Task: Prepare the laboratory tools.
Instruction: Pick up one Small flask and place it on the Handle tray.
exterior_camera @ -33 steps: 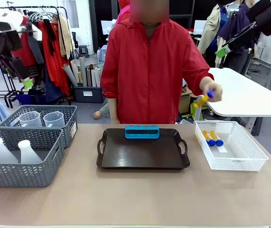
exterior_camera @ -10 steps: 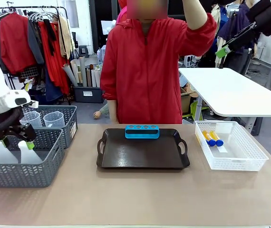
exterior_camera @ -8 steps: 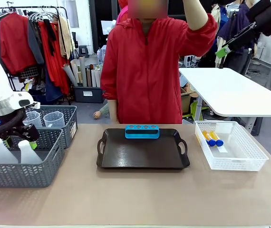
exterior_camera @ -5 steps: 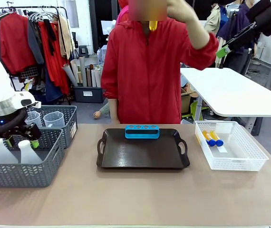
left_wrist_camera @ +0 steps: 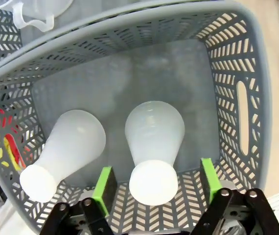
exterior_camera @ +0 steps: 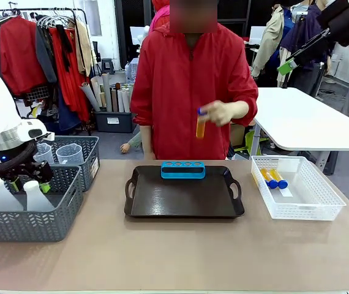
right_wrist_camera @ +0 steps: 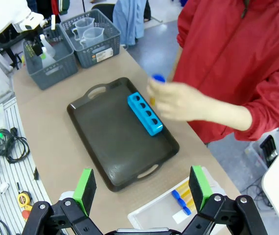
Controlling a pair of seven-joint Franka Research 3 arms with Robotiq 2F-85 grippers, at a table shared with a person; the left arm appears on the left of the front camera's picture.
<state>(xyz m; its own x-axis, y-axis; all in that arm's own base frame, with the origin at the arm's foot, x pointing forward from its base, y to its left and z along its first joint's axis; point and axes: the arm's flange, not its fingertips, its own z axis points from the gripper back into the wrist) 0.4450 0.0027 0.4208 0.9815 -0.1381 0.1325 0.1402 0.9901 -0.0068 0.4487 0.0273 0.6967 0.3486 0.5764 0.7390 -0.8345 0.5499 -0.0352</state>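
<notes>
Lowered since a moment ago, person's hand (exterior_camera: 223,113) holding orange tube (exterior_camera: 201,125) above blue rack (exterior_camera: 183,169), front view, your left gripper (left_wrist_camera: 156,181) jaws apart astride conical flask (left_wrist_camera: 154,142) in grey basket (left_wrist_camera: 247,98), left wrist view, your right gripper (right_wrist_camera: 142,187) spread wide, high above tray (right_wrist_camera: 115,142), right wrist view

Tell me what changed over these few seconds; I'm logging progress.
The hand lifted a tube from over the white basket to head height, then down toward the rack. The left gripper came down around a flask in the grey basket, open. The tray, rack and other two tubes stayed put.
</notes>
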